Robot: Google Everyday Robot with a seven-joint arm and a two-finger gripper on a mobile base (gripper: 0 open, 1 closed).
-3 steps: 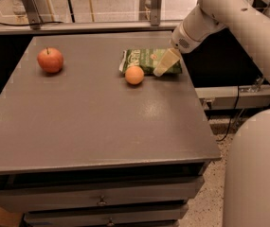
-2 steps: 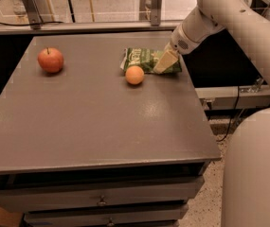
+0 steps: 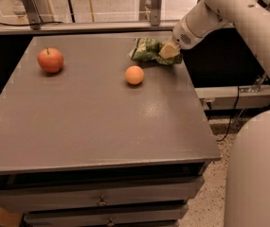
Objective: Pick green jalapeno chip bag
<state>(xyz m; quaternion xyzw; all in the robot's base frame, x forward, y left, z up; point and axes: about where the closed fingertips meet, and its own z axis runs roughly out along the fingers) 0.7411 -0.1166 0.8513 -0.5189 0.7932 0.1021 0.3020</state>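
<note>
The green jalapeno chip bag (image 3: pixel 146 49) is a crinkly green bag at the table's far right, behind the orange (image 3: pixel 134 74). My gripper (image 3: pixel 169 52) comes in from the right on the white arm, and its pale fingers are shut on the bag's right end. The bag looks raised a little off the grey table (image 3: pixel 92 122), with a shadow under it. The part of the bag inside the fingers is hidden.
A red apple (image 3: pixel 50 60) sits at the table's far left. The white arm (image 3: pixel 229 8) spans the upper right, and the robot's body (image 3: pixel 257 174) fills the lower right. Metal posts and a rail stand behind the table's far edge. Drawers are below the front edge.
The gripper has closed on the bag's right end, and the bag has moved up and away from the orange. The orange and apple have not moved.
</note>
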